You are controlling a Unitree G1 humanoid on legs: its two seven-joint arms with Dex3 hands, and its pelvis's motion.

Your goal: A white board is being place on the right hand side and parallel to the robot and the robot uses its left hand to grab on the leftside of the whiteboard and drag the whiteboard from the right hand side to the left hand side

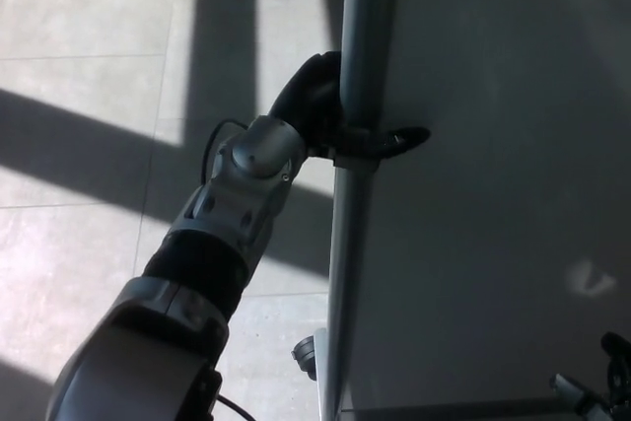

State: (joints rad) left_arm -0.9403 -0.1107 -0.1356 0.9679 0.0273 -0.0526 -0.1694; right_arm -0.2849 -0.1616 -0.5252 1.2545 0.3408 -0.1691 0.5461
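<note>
The whiteboard (pixel 493 194) fills the right half of the head view, its grey metal left frame (pixel 357 145) running top to bottom. My left hand (pixel 330 110) is shut on that frame at mid height, the black fingers (pixel 399 138) hooked over onto the board face. My silver left forearm (pixel 232 214) rises from the lower left. At the bottom right corner a small dark part of my right hand (pixel 606 382) shows; its state is hidden.
Pale tiled floor (pixel 89 96) with bands of sun and shadow lies to the left. A black caster (pixel 306 352) of the board stand sits near the frame's foot.
</note>
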